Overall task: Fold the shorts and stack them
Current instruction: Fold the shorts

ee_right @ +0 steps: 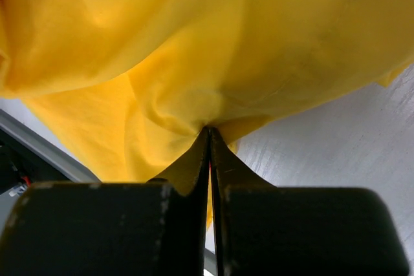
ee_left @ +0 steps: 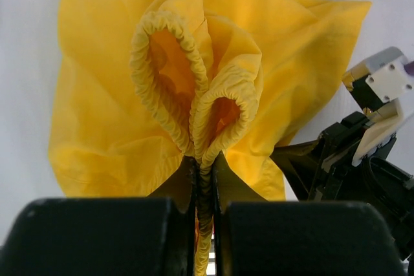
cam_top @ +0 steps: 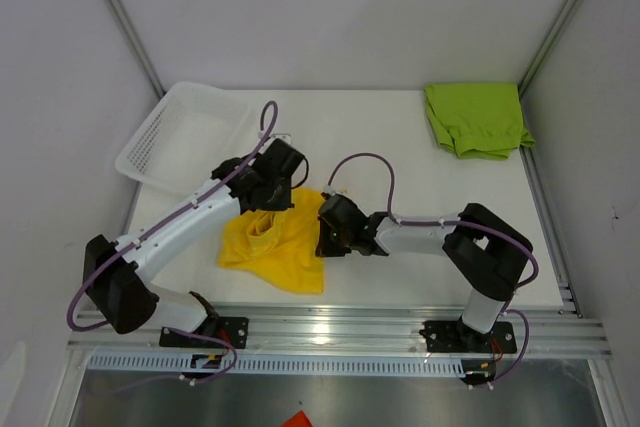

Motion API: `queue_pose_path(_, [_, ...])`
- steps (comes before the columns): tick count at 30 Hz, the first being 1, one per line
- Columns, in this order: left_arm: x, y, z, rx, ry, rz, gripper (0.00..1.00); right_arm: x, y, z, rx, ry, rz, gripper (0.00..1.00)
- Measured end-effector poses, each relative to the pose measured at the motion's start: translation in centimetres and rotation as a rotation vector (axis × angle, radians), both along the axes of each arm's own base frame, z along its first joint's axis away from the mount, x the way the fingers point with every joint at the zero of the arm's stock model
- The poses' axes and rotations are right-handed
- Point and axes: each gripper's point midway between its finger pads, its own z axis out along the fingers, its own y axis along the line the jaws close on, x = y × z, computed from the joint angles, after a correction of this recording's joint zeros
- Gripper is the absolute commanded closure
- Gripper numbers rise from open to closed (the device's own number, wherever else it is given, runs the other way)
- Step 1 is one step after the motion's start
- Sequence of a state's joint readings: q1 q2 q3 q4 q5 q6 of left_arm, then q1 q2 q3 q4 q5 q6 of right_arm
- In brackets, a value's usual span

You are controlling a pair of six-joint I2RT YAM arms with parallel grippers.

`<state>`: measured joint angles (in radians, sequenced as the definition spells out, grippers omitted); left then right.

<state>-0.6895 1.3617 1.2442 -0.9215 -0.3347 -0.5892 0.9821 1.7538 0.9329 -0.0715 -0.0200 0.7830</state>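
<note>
The yellow shorts [cam_top: 277, 243] lie crumpled near the table's front middle. My left gripper [cam_top: 268, 190] is shut on their elastic waistband [ee_left: 206, 105], which bunches into two loops in the left wrist view. My right gripper [cam_top: 325, 232] is shut on the shorts' right edge [ee_right: 194, 50], pinching thin fabric between closed fingers. The lime green shorts [cam_top: 476, 119] lie folded at the table's far right corner, away from both grippers.
A white mesh basket [cam_top: 185, 135] stands at the far left, just behind my left arm. The right arm's gripper body shows in the left wrist view [ee_left: 362, 153]. The table's front rail [cam_top: 340, 327] runs below the shorts.
</note>
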Motion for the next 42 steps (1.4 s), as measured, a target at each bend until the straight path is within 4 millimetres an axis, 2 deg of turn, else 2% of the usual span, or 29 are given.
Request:
queue_pose_path(4, [-0.7,-1.6,-1.3,0.01,0.025,-0.014,0.99,0.1,0.1,1.1,0.03,-0.006,-0.006,0.99])
queue_pose_path(8, [-0.7,-2.6,-2.2,-0.016,0.038,0.023,1.0,0.3,0.4,2.2,0.057,-0.017,-0.013,0.99])
queue_pose_path(11, [-0.7,-2.8,-3.2,-0.035,0.041,0.065,1.0,-0.2,0.3,1.9,0.065,-0.012,-0.021,0.99])
queue_pose_path(16, [-0.9,-3.0,-5.1,-0.064,0.055,0.103,1.0,-1.6,-1.7,0.6,0.027,0.004,-0.049,0.98])
queue_pose_path(20, [-0.5,-3.7,-5.5,-0.087,0.058,0.108,1.0,-1.3,-3.0,2.2,0.034,-0.035,-0.086,0.97])
queue_pose_path(23, [-0.4,-4.4,-5.9,-0.119,0.058,0.107,1.0,-0.1,-3.7,4.2,0.073,-0.07,-0.123,0.98])
queue_pose_path(25, [-0.4,-4.7,-6.1,-0.135,0.063,0.107,1.0,0.7,-4.6,4.6,0.086,-0.081,-0.154,0.98])
queue_pose_path(28, [-0.4,-5.1,-6.3,-0.156,0.068,0.105,1.0,1.3,-6.5,3.5,0.057,-0.07,-0.202,0.99])
queue_pose_path(33, [-0.2,-5.4,-6.3,-0.168,0.06,0.104,1.0,1.2,-8.9,1.3,-0.001,-0.038,-0.242,0.99])
queue_pose_path(37, [-0.2,-5.4,-6.2,-0.17,0.059,0.103,1.0,1.5,-9.7,0.9,-0.007,-0.029,-0.26,1.0])
queue_pose_path(42, [-0.2,-5.4,-6.2,-0.167,0.058,0.104,1.0,1.8,-9.2,1.3,0.017,-0.04,-0.245,1.0])
